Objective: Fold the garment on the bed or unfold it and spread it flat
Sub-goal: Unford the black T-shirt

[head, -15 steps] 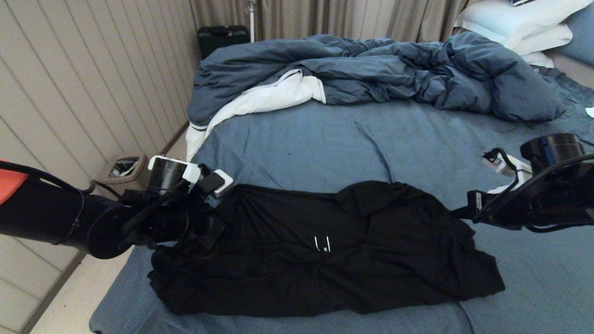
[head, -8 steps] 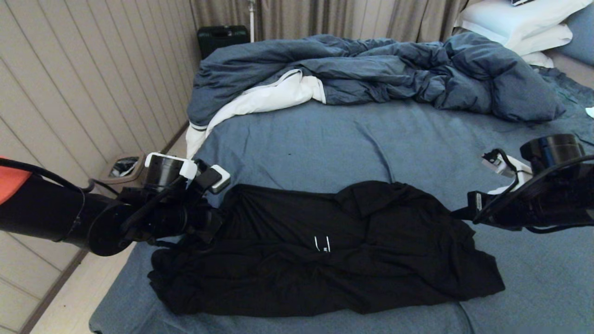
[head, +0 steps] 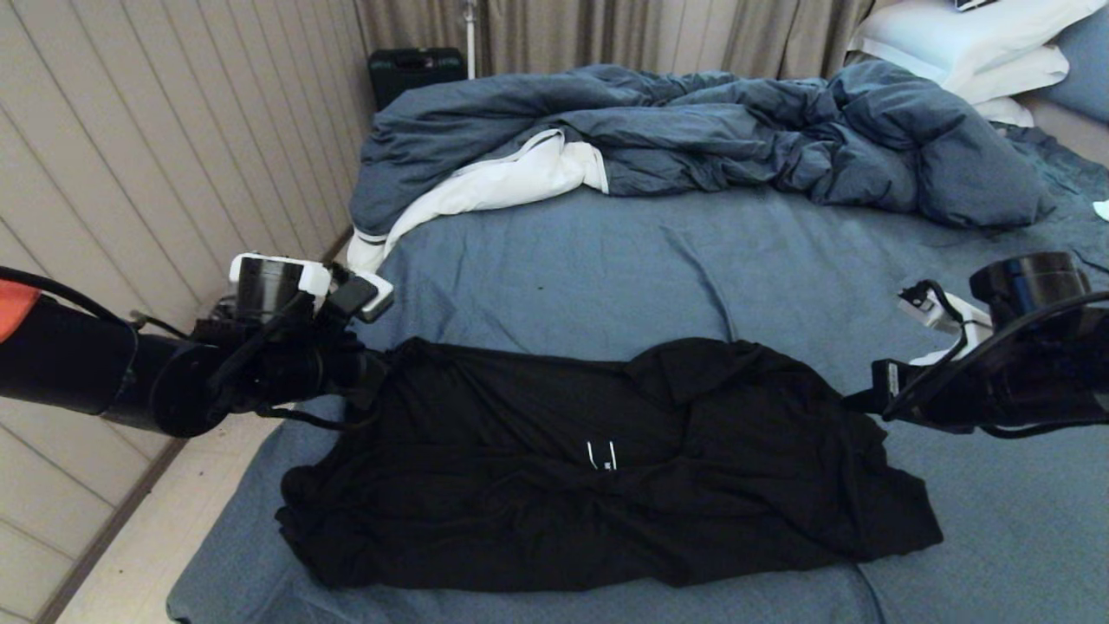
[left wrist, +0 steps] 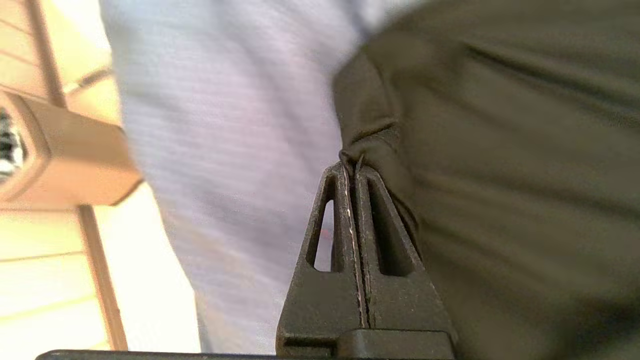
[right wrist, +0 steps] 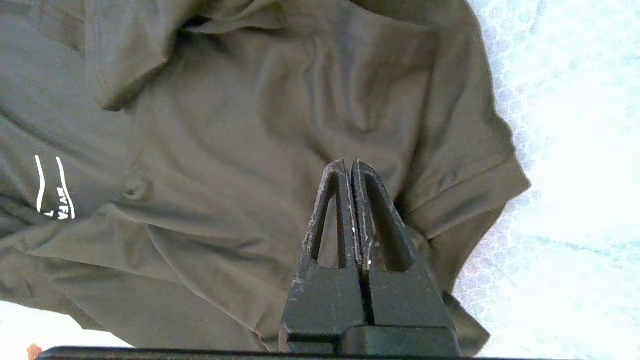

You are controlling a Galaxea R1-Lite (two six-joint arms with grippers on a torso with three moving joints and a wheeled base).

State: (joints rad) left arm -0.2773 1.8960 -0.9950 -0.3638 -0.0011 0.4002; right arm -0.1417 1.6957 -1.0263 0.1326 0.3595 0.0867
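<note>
Crumpled black short-sleeved cotton T-shirt (head: 598, 468), soft and creased into shallow ridges, lying spread sideways across the near part of the wide bed with the slate-blue woven sheet (head: 606, 269), close to the near edge; small white neck print (head: 600, 455) showing near its middle, one sleeve folded over on the far side. At the shirt's left end, by the bed's left edge, left gripper (left wrist: 351, 162) with its ribbed black triangular fingers pressed together on a pinch of the fabric's hem, the cloth drawn into a taut peak there. At the right end, right gripper (right wrist: 348, 165) with fingers also pressed together, tips over the rumpled fabric near a hemmed sleeve; whether cloth is caught between them cannot be told. Across the far part of the bed, bulky dark-blue duvet with white lining (head: 693, 139), heaped and deeply wrinkled; plump white pillows (head: 970, 43) at the far right corner. Beside the bed's left edge, on the pale floor, brown square waste bin (left wrist: 65, 155) against the panelled wall.
</note>
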